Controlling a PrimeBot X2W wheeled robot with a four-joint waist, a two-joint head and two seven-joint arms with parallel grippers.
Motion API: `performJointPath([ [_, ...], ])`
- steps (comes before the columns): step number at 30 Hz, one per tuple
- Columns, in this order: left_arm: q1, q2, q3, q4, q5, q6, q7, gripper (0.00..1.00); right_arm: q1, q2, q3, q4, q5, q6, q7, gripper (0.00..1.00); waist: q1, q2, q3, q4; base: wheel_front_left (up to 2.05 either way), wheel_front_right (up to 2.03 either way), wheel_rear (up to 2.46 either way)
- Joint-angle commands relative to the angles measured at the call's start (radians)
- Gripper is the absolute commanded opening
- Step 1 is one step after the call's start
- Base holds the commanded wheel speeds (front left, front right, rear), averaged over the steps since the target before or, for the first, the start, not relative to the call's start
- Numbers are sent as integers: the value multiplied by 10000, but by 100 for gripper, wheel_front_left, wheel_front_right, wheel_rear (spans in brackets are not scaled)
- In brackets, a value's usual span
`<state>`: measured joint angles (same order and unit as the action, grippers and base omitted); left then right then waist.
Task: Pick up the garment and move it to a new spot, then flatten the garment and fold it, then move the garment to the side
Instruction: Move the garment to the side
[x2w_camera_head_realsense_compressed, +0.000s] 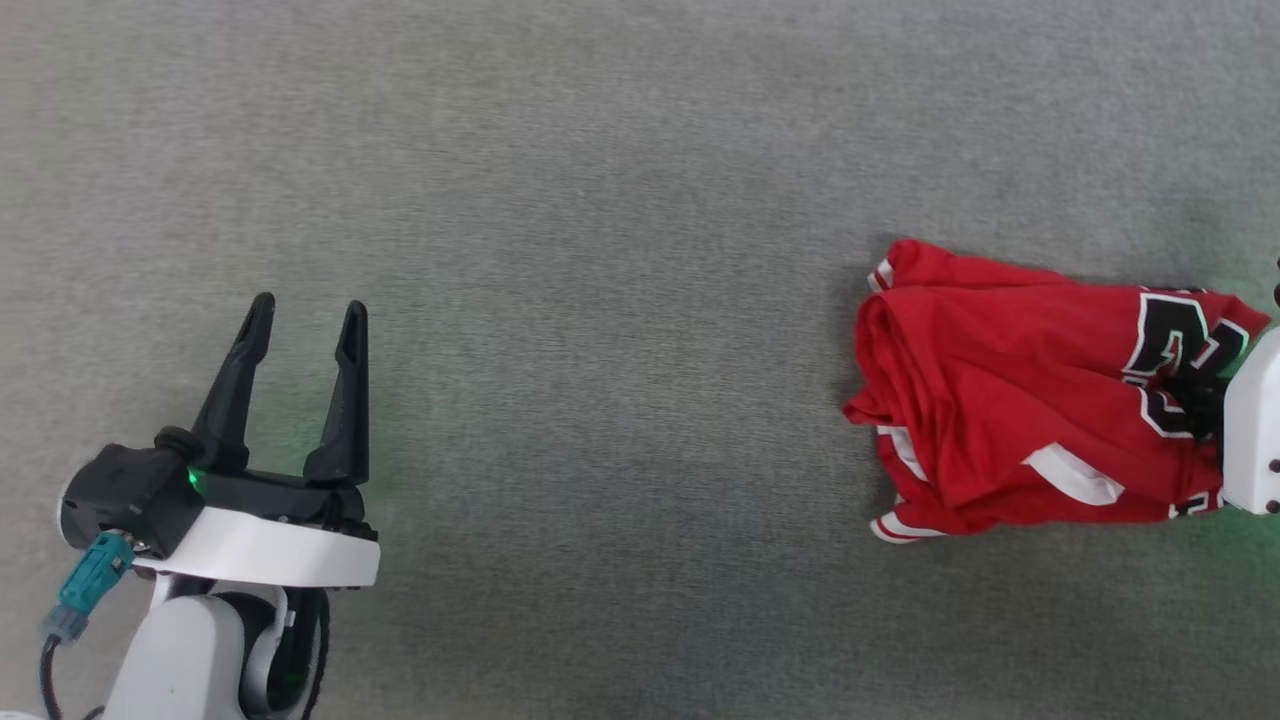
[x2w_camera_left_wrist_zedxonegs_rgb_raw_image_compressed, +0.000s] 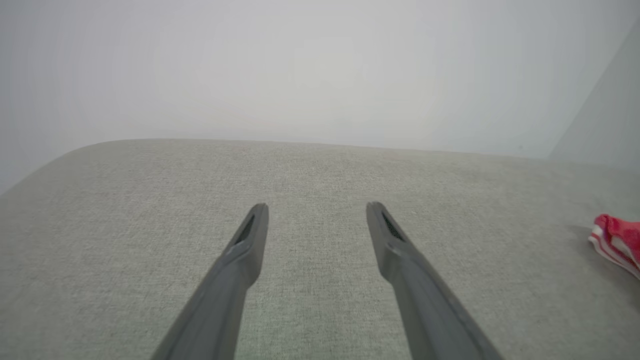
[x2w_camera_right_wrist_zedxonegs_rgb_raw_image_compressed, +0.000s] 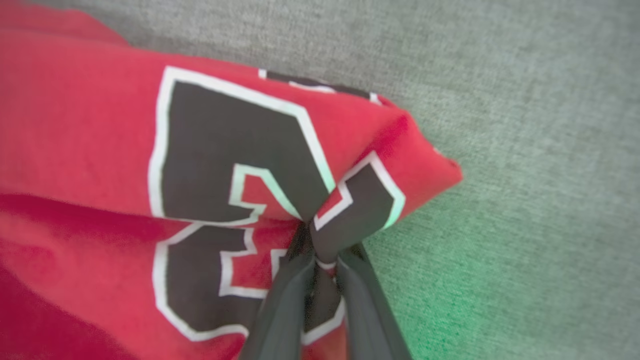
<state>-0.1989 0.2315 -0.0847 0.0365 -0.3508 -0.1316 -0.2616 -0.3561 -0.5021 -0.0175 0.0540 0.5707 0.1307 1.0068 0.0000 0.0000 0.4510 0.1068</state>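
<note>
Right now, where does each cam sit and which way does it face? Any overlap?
Head view: on the head, looking down at the grey fabric surface; open left gripper lower left, pale right wrist at right edge.
Left wrist view: on the left wrist, looking low along its spread fingers toward a pale wall.
Right wrist view: on the right wrist, close over the jersey; right gripper shut on it.
Shared: all three show the jersey and the surface.

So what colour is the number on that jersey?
The jersey number: black, white-outlined; clearest in right wrist view.
</note>
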Motion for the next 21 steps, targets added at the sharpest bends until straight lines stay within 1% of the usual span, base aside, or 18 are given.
performJointPath([
  [1, -195, 130, -8, -76, 125, 28, -45, 100, 338, 413, 280, 381, -26, -2, 4, 0, 0, 0, 124, -209, 0, 0, 0],
  [5, -318, 324, -200, -205, 249, 28, -43, 100, 101, 242, -389, 93, -117, -41, -449, 0, 0, 0, 293, -685, 0, 0, 0],
  [9, -631, 552, -425, -418, 236, 28, -43, 100, -22, 94, -1380, -206, -127, -31, -840, 0, 0, 0, 624, -1315, 0, 0, 0],
  [12, -997, 955, -787, -588, 270, 28, -43, 100, -180, -37, -2262, -404, -198, -22, -1058, 0, 0, 0, 1024, -1743, 0, 0, 0],
  [17, -2090, 1661, -1398, -895, 259, 28, -43, 100, -519, -367, -3652, -218, -407, -22, -1495, 0, 0, 0, 1814, -2300, 0, 0, 0],
  [21, -3135, 2350, -1807, -1070, 104, 28, -43, 100, -1041, -738, -4106, 225, -867, -22, -2050, 0, 0, 0, 2504, -2672, 0, 0, 0],
])
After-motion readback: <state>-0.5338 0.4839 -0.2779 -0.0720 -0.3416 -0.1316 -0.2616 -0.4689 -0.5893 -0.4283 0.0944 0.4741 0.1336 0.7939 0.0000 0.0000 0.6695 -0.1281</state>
